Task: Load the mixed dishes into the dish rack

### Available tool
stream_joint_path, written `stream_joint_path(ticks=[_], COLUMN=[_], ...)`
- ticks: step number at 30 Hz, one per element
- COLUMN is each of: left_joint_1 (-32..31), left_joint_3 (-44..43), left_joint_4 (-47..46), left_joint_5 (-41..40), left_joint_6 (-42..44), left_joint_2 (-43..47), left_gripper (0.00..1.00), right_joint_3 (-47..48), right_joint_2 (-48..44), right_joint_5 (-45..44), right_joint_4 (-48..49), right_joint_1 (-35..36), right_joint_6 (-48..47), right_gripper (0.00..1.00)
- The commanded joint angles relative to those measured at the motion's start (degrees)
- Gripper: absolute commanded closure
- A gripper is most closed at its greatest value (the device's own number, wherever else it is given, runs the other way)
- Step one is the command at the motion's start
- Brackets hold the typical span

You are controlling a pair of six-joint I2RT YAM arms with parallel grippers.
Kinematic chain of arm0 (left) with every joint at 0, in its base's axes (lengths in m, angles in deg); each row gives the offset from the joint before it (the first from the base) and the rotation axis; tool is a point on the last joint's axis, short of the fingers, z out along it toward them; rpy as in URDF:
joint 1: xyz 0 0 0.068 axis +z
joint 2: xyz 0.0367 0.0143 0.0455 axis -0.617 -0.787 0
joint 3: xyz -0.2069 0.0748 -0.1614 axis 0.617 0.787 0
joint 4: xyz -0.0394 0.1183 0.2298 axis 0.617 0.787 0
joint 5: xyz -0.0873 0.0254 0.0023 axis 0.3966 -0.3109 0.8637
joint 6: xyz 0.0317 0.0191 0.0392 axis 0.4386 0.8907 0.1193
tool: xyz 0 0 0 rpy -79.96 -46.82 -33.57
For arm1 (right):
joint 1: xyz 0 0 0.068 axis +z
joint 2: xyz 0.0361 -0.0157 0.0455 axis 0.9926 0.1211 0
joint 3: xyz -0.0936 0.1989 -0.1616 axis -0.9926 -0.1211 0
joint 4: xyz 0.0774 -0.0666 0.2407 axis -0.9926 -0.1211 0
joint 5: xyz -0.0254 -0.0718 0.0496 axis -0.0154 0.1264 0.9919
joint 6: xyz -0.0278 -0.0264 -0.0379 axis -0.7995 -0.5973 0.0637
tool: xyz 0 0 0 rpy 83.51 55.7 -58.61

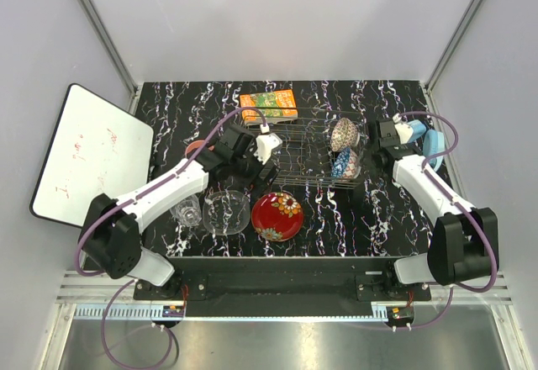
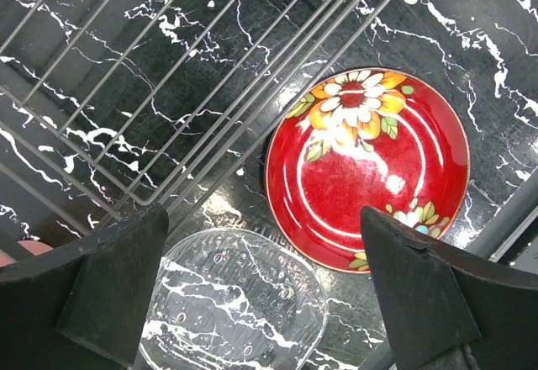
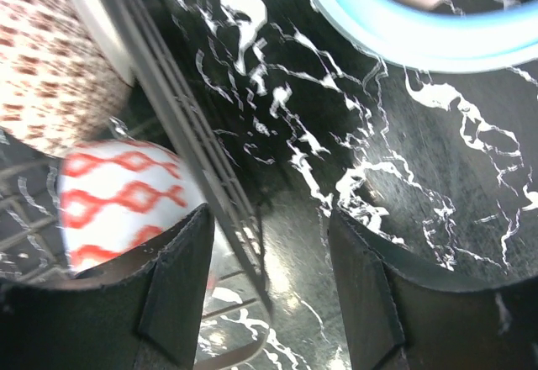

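White-veined black marble tabletop [image 1: 395,219] carries the wire-grid dish rack [image 1: 303,151]; we see the brownish patterned bowl [image 1: 343,134] and blue patterned bowl [image 1: 345,166] at its right end. Glossy red floral plate [image 1: 276,215], clear glass bowl [image 1: 224,213] and drinking glass [image 1: 187,212] lie outside it. Left gripper [image 2: 269,303] hangs spread, empty; right gripper [image 3: 273,294] gapes over the rack's wall.

Left arm [image 1: 164,189] extends forward and inward; left gripper [image 2: 265,298] points down, jaws spread wide, empty. Right arm [image 1: 424,181] extends forward; right gripper [image 3: 271,294] has jaws parted, gripping nothing.
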Motion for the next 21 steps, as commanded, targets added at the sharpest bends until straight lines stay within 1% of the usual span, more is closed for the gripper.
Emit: stream_joint_path(ticks=[1,6,10,14,16,17,19,20,21], left_joint_1=[-0.36,-0.63,-0.71,-0.71,-0.80,-0.72,-0.63,-0.63,-0.54], left_joint_3=[1.13,1.13,1.92,2.88,2.89,2.62,0.70,-1.66,-3.08], left_joint_4=[0.39,1.18,1.79,2.23,2.32,2.41,3.02,3.37,4.07], left_joint_5=[4.07,6.44,7.68,6.89,5.40,4.35,-0.56,-2.67,-6.43], left_joint_6=[-1.79,-2.05,-2.23,-2.05,-1.36,-1.00,0.13,0.49,0.93], left_joint_2=[2.12,2.38,4.22,6.24,7.21,7.30,6.61,6.16,5.55], left_gripper=[0.01,0.01,0.01,0.01,0.01,0.01,0.01,0.01,0.01], right_joint_3=[4.35,5.32,5.41,4.62,3.30,2.25,0.67,-0.91,-1.79], right_joint_2=[-0.49,-0.49,-1.01,-4.78,-7.51,-10.83,-15.06,-19.52,-21.74], right_joint_5=[-1.62,-2.42,-3.03,-3.30,-1.46,-0.32,4.49,6.44,8.64], right_joint_4=[0.19,0.28,0.10,-0.51,-1.04,-1.13,-1.22,-1.13,-0.96], right_joint_1=[-0.28,-0.28,-0.28,-0.28,-0.19,-0.28,-0.19,-0.19,-0.19], right_joint_6=[0.25,0.07,-0.02,0.07,-0.45,-0.46,0.16,0.33,0.42], right_gripper=[0.36,0.36,0.35,0.33,0.32,0.31,0.31,0.31,0.31])
